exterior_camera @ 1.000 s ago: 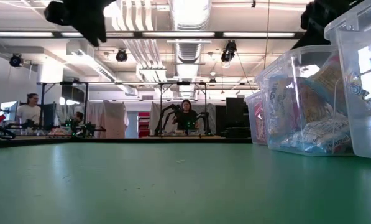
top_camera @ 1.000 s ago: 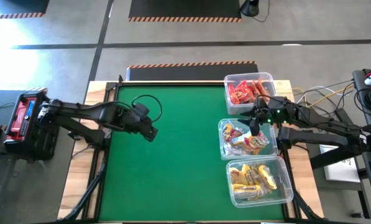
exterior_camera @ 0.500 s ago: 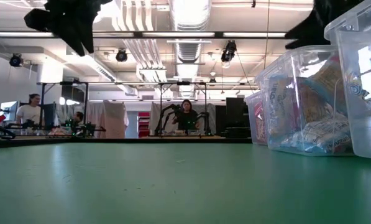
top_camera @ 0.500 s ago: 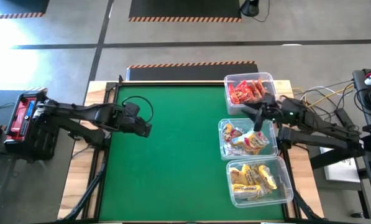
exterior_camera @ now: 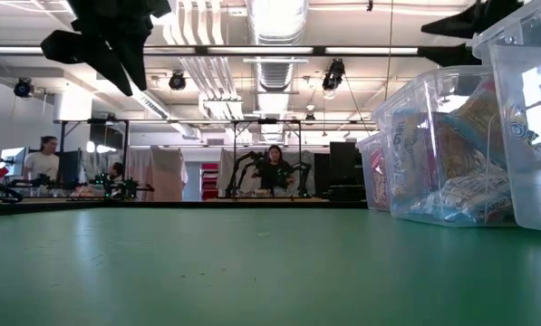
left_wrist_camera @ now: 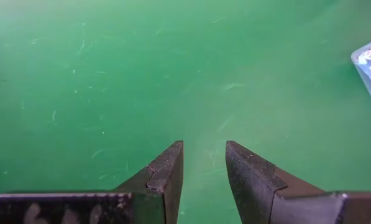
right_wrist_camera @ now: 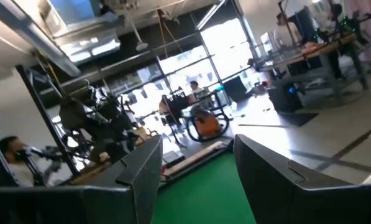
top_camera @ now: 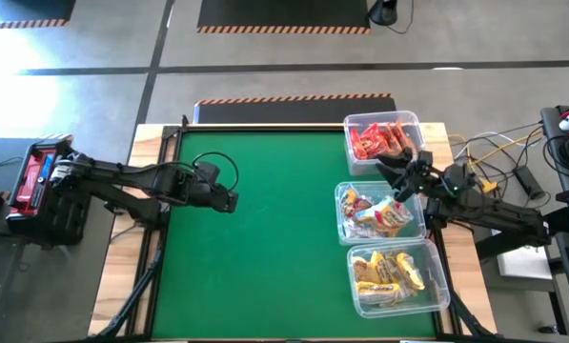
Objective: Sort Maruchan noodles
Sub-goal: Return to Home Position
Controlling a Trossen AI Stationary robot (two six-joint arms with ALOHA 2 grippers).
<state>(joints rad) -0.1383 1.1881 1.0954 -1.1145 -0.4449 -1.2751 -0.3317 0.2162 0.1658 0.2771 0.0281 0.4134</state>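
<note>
The Maruchan noodles lie sorted in three clear bins along the table's right edge: red packets in the far bin, yellow with blue and white packets in the middle bin, yellow-orange packets in the near bin. My right gripper hangs open and empty above the gap between the far and middle bins, its fingers tipped up toward the room. My left gripper hovers open and empty over the left half of the green mat.
The green mat between my two arms is bare. In the low view the bins stand at the right. A red-and-black box sits off the table's left side. People sit in the room beyond the far edge.
My right gripper has risen from the middle bin, shifted slightly toward the far bin and tipped its fingers upward. My left gripper has come down a little. No packet has moved.
</note>
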